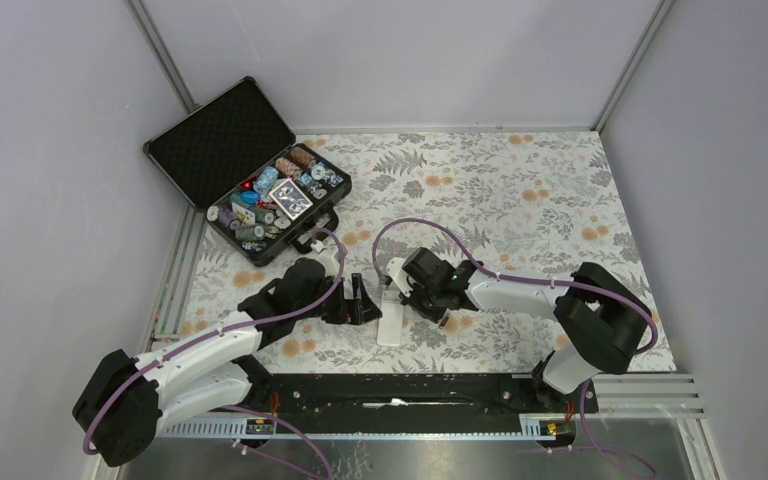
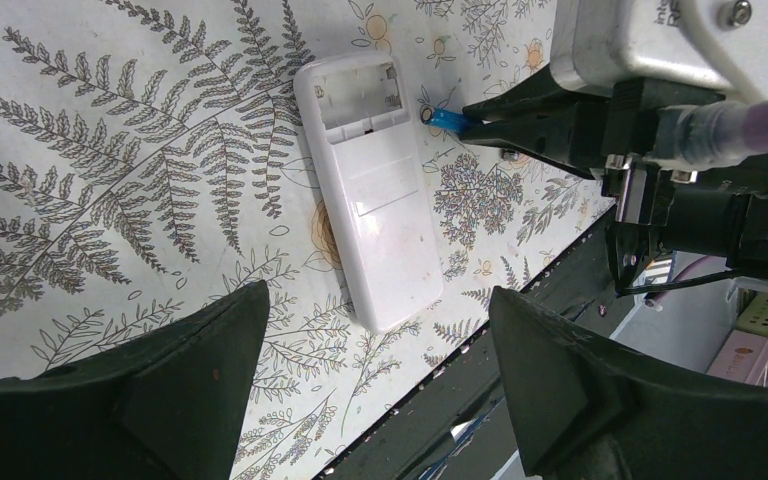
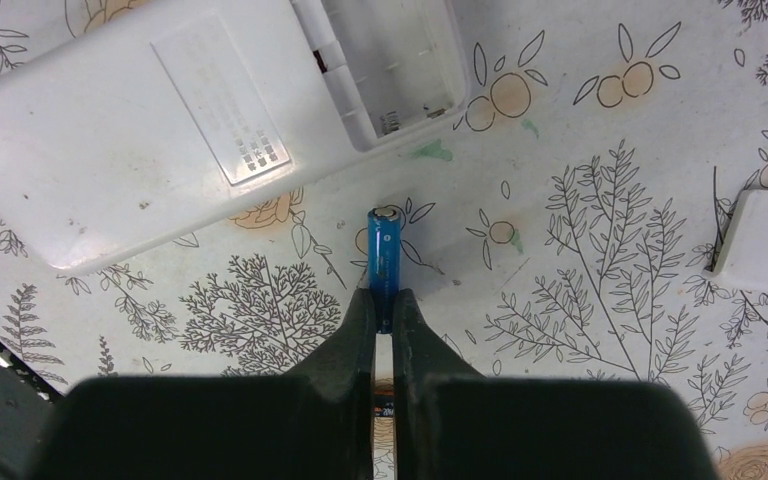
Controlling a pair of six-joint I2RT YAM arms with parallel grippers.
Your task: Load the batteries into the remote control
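As the overhead view shows the remote (image 1: pixel 391 322) lying back-up on the floral table (image 1: pixel 520 190) between my arms, I judge loading is at its first step. From the left wrist, my left gripper (image 2: pixel 378 295) hangs wide open above the remote, holding nothing; the battery bay (image 2: pixel 360 95) looks uncovered and empty. From the right wrist, my right gripper (image 3: pixel 382 305) pinches the blue battery (image 3: pixel 385 260) by one end, just beside the bay. Next I must align it lengthwise over a slot.

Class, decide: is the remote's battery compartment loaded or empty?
Empty. The bay of the remote control shows bare plastic; the blue battery sits outside, pinched by the right gripper.
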